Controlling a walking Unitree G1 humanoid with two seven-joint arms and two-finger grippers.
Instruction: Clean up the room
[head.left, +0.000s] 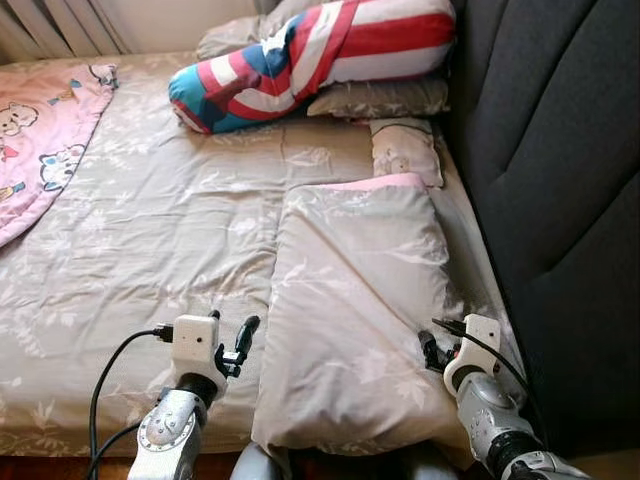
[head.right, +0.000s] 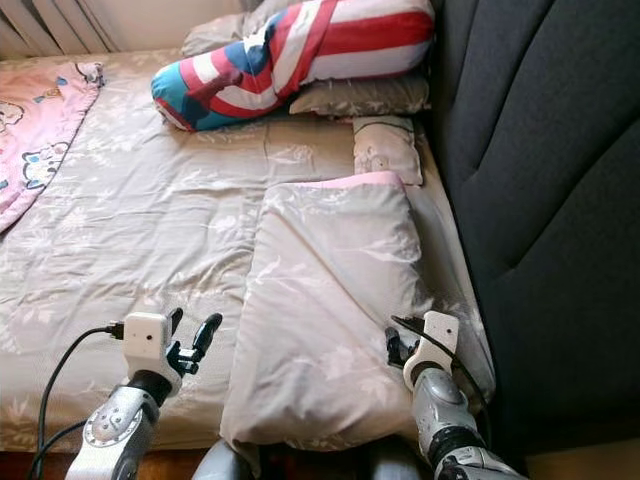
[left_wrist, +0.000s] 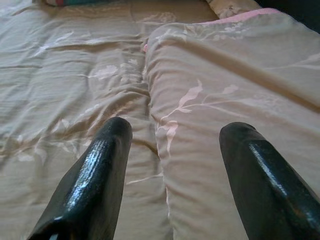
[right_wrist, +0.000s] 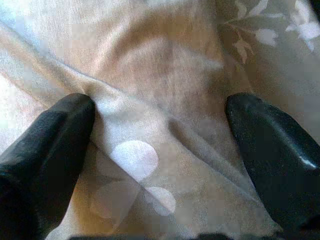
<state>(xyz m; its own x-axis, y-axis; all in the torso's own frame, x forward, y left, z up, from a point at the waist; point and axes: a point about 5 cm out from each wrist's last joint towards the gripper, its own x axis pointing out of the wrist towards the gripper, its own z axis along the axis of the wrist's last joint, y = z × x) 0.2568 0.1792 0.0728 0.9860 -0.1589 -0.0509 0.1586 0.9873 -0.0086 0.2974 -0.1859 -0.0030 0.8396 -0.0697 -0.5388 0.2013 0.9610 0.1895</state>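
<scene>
Two tools flank the folded quilt (head.left: 355, 300) on the bed (head.left: 150, 230): left tool (head.left: 238, 352) and right tool (head.left: 432, 350), both wide open and empty, likely placed to grasp its edges.

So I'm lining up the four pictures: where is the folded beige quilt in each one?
Left eye view: folded beige quilt, lower centre-right, between the two hands.
Right eye view: lower centre.
Left wrist view: ahead of the open left hand, mostly by one finger.
Right wrist view: beige fabric between the fingers, probably it.
Shared landmark: its pink edge.
</scene>
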